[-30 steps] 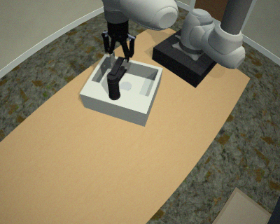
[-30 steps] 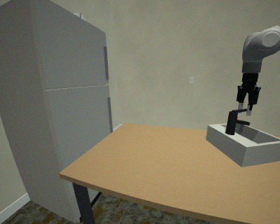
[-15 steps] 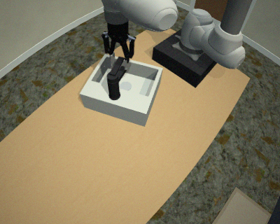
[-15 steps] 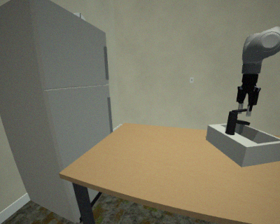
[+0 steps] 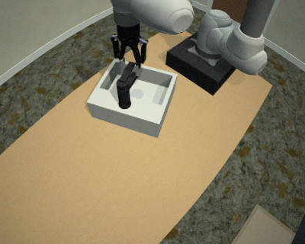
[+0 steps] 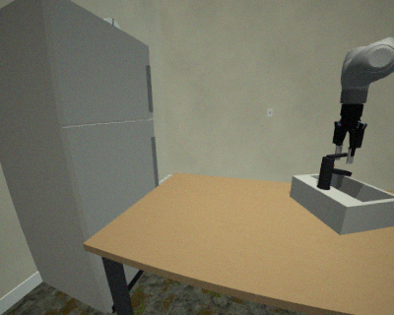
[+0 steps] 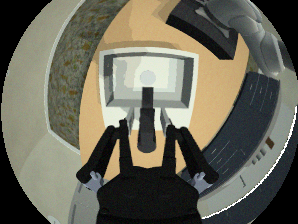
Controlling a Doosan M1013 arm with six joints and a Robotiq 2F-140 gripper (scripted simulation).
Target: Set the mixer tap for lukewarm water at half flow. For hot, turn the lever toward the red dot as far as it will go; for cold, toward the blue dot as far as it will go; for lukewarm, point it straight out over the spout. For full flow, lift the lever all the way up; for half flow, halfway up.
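Note:
A black mixer tap stands at the near-left rim of a white basin. Its lever reaches out over the basin, roughly along the spout, and is lifted a little; it also shows in the exterior view. My gripper hangs straight down over the lever's free end, with a finger on either side of it. The fingers are partly open and I see a gap between them and the lever. In the wrist view the lever runs up the middle between my fingers. I cannot see the red and blue dots.
The basin sits at the far end of a wooden table. The arm's black base block stands just right of the basin. A tall grey fridge stands beyond the table's other end.

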